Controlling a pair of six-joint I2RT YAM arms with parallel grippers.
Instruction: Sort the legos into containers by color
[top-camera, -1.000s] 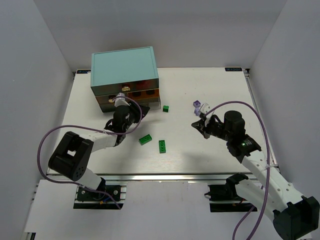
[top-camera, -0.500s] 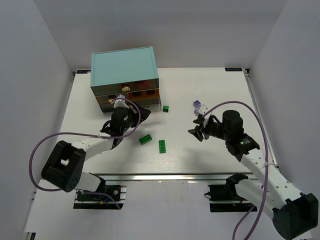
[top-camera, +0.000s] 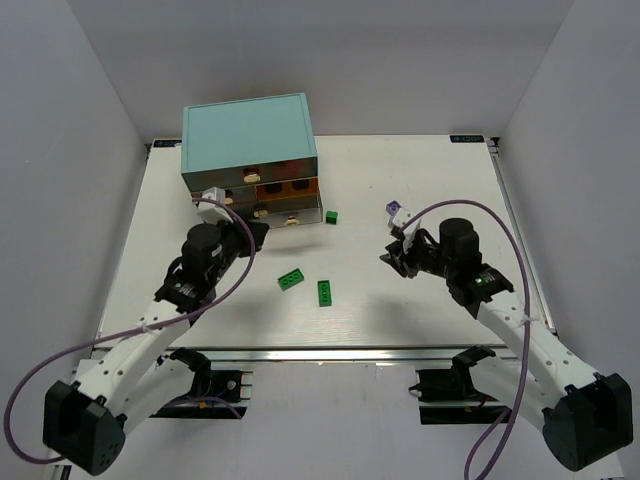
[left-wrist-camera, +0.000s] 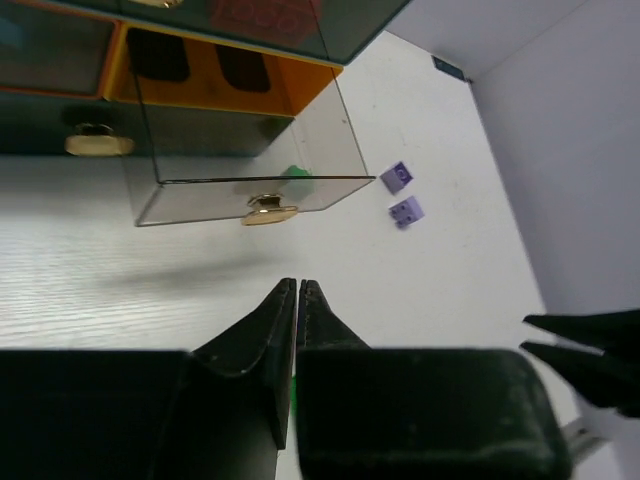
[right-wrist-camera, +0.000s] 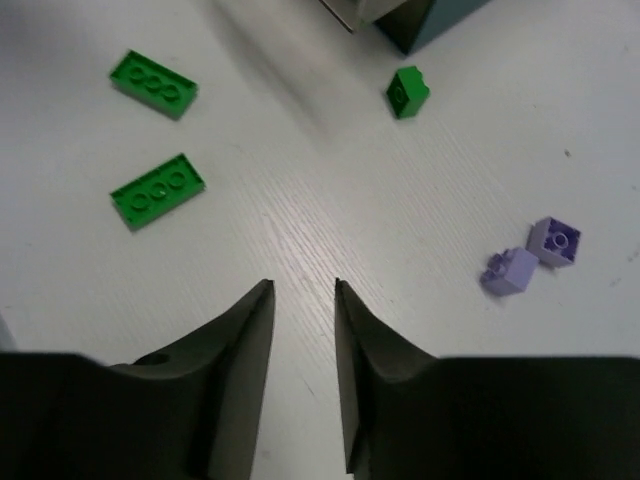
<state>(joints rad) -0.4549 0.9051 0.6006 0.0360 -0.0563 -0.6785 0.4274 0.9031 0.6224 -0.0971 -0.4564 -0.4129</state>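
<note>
The teal cabinet (top-camera: 248, 138) stands at the back left, its drawers (top-camera: 262, 190) facing me. One lower drawer (left-wrist-camera: 240, 150) is pulled out, with a cream knob (left-wrist-camera: 268, 210). Two green plates (top-camera: 291, 279) (top-camera: 324, 292) lie mid-table and also show in the right wrist view (right-wrist-camera: 153, 83) (right-wrist-camera: 157, 189). A small green brick (top-camera: 331, 217) (right-wrist-camera: 407, 91) sits by the cabinet's corner. Two lavender bricks (top-camera: 394, 210) (right-wrist-camera: 558, 241) (right-wrist-camera: 509, 271) lie to the right. My left gripper (top-camera: 250, 233) (left-wrist-camera: 297, 285) is shut and empty, just in front of the open drawer. My right gripper (top-camera: 393, 258) (right-wrist-camera: 302, 285) is open above bare table, just short of the lavender bricks.
White walls close the table on the left, back and right. The cabinet's corner (right-wrist-camera: 420, 15) shows at the top of the right wrist view. The right gripper's fingers (left-wrist-camera: 590, 345) reach into the left wrist view at the right edge.
My left arm has swung out to the left and its gripper has drawn back from the drawer front. My right gripper has hardly moved.
</note>
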